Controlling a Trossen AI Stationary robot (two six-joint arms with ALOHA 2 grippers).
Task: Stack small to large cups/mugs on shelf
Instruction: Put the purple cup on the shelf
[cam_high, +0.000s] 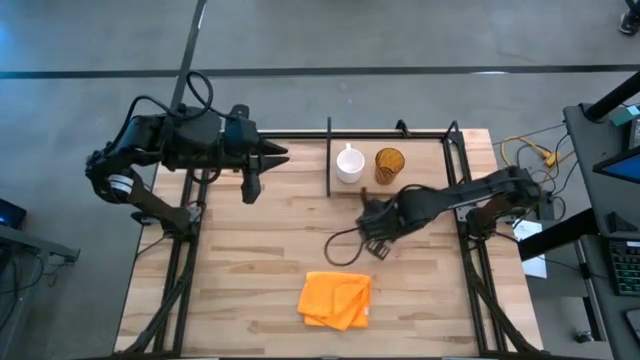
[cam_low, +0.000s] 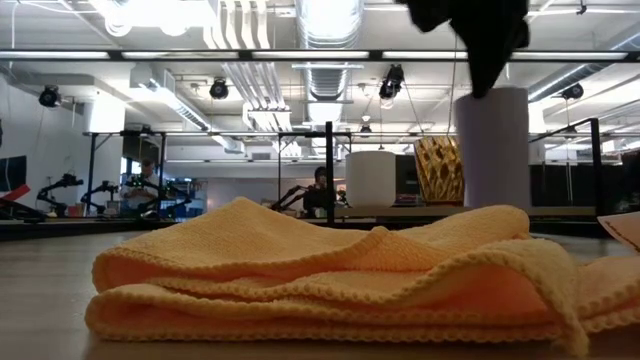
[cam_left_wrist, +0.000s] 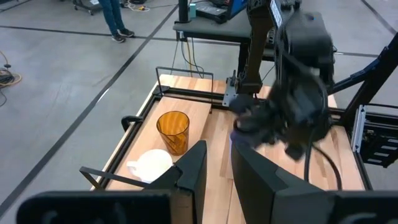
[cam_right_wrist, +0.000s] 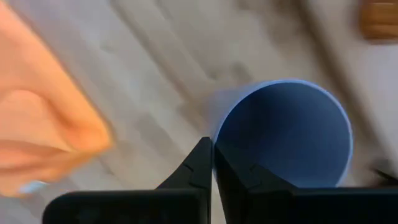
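On the shelf (cam_high: 420, 165) at the table's far side stand the white mug (cam_high: 349, 163) and, to its right, the amber cup (cam_high: 389, 163), beside the black divider (cam_high: 329, 155). The pale lavender tumbler (cam_low: 492, 150) is held upright in the air in front of the shelf, under my right gripper (cam_high: 375, 240), which is shut on it and hides it in the high view. My left gripper (cam_high: 250, 190) hangs open above the table's far left, touching nothing. My right gripper pinches the tumbler's wall at the rim (cam_right_wrist: 216, 142), one finger inside the blue hollow and one outside. The fingers come from above, pointing almost straight down. The tumbler stays upright; the orange cloth hides its foot in the low view.
A folded orange cloth (cam_high: 337, 298) lies near the table's front edge, just nearer than the tumbler. My right arm's black cable loops in the air left of my right gripper (cam_high: 340, 250). People and other robot arms show in the room beyond the table.
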